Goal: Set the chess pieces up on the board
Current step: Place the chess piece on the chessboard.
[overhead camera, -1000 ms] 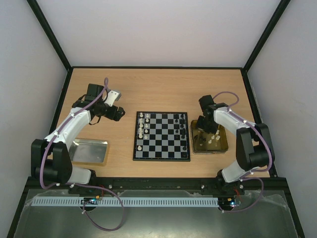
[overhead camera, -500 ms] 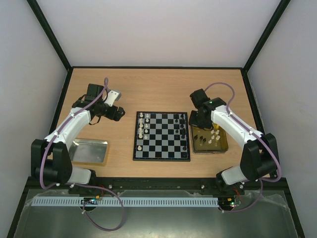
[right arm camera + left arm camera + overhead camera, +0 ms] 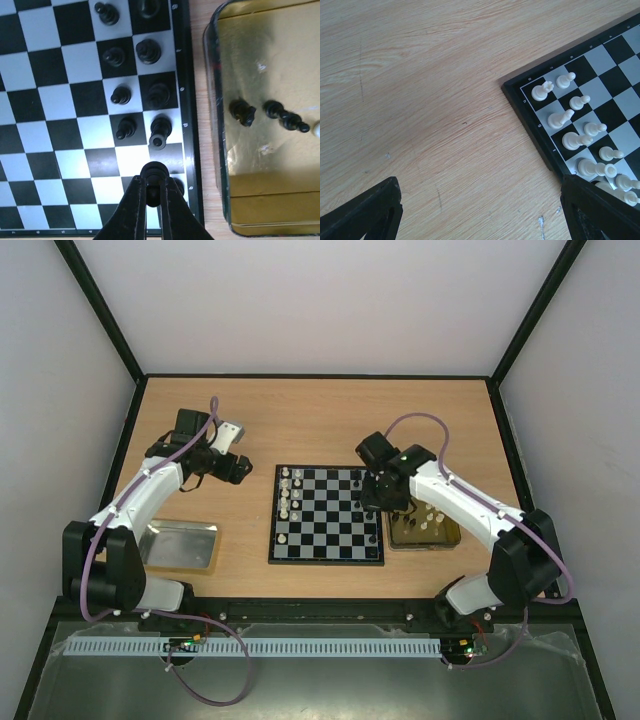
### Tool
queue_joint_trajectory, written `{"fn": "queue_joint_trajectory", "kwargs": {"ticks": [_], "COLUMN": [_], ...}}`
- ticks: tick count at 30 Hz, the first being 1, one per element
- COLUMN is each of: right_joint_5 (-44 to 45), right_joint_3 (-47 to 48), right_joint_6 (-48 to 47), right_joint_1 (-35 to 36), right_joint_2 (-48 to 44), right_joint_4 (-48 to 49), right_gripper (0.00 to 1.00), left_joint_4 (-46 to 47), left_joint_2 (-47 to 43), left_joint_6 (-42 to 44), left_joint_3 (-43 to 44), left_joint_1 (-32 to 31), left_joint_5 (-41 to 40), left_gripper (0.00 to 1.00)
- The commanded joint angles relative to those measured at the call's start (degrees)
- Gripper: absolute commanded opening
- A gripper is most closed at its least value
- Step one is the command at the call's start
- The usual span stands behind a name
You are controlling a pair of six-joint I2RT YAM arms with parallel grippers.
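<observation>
Moved: right tool [image 3: 154, 182] swung off the gold tray [image 3: 265, 60] and over the board [image 3: 325, 557].
Right tool: clenched on a black piece [image 3: 154, 172], gripped at its top.
Left tool [image 3: 238, 468]: released, jaws wide apart, above bare surface [image 3: 330, 420].
Task things: board under right tool; black pieces [image 3: 122, 95] just ahead of it in two edge columns; white pieces [image 3: 560, 119] ahead-right of left tool.
Tray: right of right tool, dark pieces [image 3: 242, 111] inside.
Writing: tiny border marks, unreadable.
Surface: light wood; silver tray [image 3: 180, 545] behind left tool.
Room: pale walls [image 3: 300, 300], black frame posts [image 3: 100, 310].
</observation>
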Motion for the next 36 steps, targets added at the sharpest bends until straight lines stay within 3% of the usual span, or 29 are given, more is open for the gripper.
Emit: {"fn": "queue_joint_trajectory", "kwargs": {"ticks": [1, 13, 36], "right_joint_5": [-0.8, -3.7, -5.2], "right_joint_3": [-0.9, -3.1, -6.1], "right_joint_6": [2.6, 3.0, 1.5], "right_joint_1": [3.0, 7.7, 7.9], "right_joint_2": [-0.7, 2.5, 7.6], "right_joint_4": [-0.8, 2.9, 8.8], "right_gripper": [0.03, 0.04, 0.09], "left_joint_4": [-0.2, -0.2, -0.1], "left_joint_2": [-0.7, -0.6, -1.0], "left_joint_6": [0.3, 0.3, 0.4], "left_joint_3": [-0.1, -0.2, -0.7], "left_joint_1": [0.2, 0.2, 0.3], "left_joint_5": [0.5, 0.4, 0.1], "left_gripper": [0.87, 0.87, 0.87]}}
